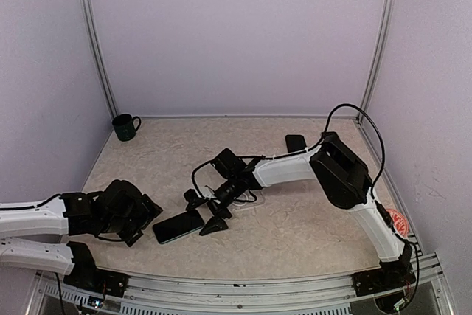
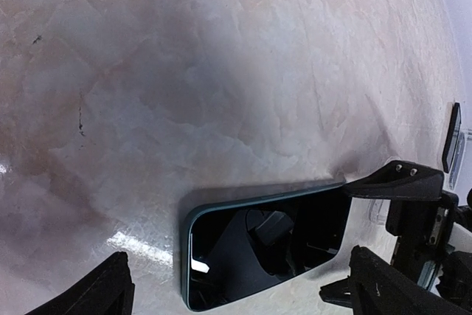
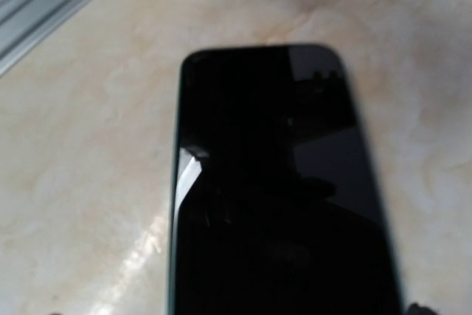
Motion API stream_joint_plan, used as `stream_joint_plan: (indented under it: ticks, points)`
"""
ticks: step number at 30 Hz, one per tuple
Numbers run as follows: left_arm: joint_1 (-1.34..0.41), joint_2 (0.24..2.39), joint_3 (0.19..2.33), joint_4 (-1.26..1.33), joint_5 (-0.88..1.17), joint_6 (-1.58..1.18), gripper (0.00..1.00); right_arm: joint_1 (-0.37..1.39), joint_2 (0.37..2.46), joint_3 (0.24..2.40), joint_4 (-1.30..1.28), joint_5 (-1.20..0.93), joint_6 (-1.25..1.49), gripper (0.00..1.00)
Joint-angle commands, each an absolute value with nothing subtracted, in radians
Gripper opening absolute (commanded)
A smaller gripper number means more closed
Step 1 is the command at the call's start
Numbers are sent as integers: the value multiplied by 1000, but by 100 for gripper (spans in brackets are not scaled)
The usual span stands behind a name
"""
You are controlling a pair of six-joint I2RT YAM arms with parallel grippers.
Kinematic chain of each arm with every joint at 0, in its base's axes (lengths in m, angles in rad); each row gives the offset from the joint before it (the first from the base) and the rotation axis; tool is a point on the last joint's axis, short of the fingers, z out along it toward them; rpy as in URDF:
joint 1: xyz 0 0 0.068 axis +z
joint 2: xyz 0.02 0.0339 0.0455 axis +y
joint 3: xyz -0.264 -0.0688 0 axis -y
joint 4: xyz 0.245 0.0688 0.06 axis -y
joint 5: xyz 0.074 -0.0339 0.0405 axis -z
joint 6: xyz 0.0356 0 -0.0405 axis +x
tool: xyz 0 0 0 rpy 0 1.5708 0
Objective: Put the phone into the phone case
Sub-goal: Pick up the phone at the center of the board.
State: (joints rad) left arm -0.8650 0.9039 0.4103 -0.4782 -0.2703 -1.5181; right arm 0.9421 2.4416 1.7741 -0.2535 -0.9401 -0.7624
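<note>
The phone (image 1: 178, 226) lies flat and screen up on the marbled table, a dark slab with a teal edge. In the left wrist view the phone (image 2: 265, 245) sits just ahead of my left gripper (image 2: 247, 296), which is open with one finger on each side. My left gripper (image 1: 145, 219) stands just left of the phone. My right gripper (image 1: 204, 213) is open, its fingers straddling the phone's right end. The phone (image 3: 273, 182) fills the right wrist view. A clear plastic shell, apparently the phone case (image 1: 253, 198), lies under the right forearm and is partly hidden.
A dark green mug (image 1: 125, 127) stands at the back left corner. A small dark rectangle (image 1: 296, 142) lies at the back, beside the right arm's elbow. Purple walls close in three sides, and a metal rail (image 1: 243, 285) runs along the near edge.
</note>
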Motion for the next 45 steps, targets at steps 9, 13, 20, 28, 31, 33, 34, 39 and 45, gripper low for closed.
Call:
stream_joint_plan:
  ticks: [9,13,20,28,31,33,34,39,45]
  points:
    - [-870,923,399,-409,-277,-1494,99,974,2505,1801,-170,-927,-691,99]
    - [-868,907,393,-409,-281,-1493,99,974,2500,1785,-110,-908,-660,99]
    - [-868,901,382,-397,-275,-1490,99,974,2527,1798,-80,-930,-623,99]
    - [-859,873,368,-397,-275,-1488,99,978,2545,1794,-114,-940,-635,100]
    - [-852,868,366,-392,-271,-1483,99,987,2553,1792,-103,-937,-620,98]
    - [-850,865,365,-389,-268,-1480,99,994,2559,1787,-88,-933,-608,96]
    - [-848,863,365,-388,-266,-1478,99,996,2561,1782,-78,-932,-602,95]
    - [-841,855,365,-387,-260,-1469,99,1001,2562,1741,-4,-938,-560,86]
    - [-831,833,361,-389,-252,-1462,99,1000,2554,1719,29,-958,-548,72]
